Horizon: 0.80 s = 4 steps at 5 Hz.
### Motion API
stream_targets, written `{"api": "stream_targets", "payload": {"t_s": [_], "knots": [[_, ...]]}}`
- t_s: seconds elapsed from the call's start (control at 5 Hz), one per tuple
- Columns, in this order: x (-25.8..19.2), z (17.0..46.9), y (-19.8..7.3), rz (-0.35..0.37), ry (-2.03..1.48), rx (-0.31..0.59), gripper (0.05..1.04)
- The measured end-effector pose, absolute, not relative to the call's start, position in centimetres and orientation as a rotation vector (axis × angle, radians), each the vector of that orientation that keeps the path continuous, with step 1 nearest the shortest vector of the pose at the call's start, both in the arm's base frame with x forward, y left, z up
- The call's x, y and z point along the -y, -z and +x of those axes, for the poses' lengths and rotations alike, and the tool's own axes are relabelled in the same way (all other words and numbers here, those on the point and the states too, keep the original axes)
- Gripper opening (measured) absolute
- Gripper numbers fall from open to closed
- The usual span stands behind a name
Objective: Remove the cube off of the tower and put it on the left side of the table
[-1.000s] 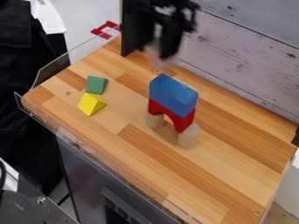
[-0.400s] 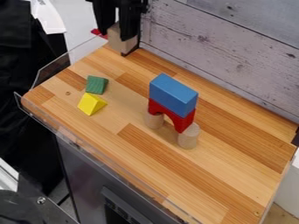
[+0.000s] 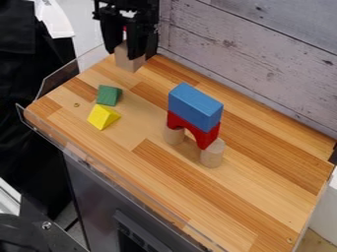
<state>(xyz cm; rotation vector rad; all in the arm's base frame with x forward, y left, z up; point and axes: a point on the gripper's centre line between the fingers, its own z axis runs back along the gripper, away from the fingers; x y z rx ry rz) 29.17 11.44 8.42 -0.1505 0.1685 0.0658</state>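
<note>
Tabletop of striped brown wood carries everything here, and its left end is where the task should finish. Near its middle stands the block tower, its largest piece a blue rectangular block lying across a red arch-shaped block, which rests in turn on two pale wooden cylinders. No cube sits on that blue top, so I would count the removal as done, with the tower upright and its parts in place. Well apart from it, over the rear left corner, is the black two-finger hand, closed around a pale wooden cube, its fingers parted only by the cube's width. So the carrying looks nearly complete too: the cube is already at the left side, low over the wood, though I cannot tell whether its underside touches. What seems left is to settle it flat if it is not down, open the hand and draw clear; the spot is close to the edge, so a late nudge might tip it off. Nearer the front on that same side lie a yellow triangular block and a smaller green block, both apart from the cube.
</note>
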Motion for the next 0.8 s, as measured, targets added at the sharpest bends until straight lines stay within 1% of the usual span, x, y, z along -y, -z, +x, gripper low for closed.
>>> {"api": "stream_targets", "payload": {"t_s": [0.2,0.4,0.6,0.8], "knots": [[-12.3,29.3,-6.1,-0.182,-0.08,-0.22,0.547],[-13.0,29.5,-4.1,-0.228,-0.075,-0.253,0.547],[-13.4,29.9,-3.5,-0.222,-0.06,-0.24,0.547],[-12.9,29.5,-2.3,-0.19,-0.03,-0.282,0.547]]}}
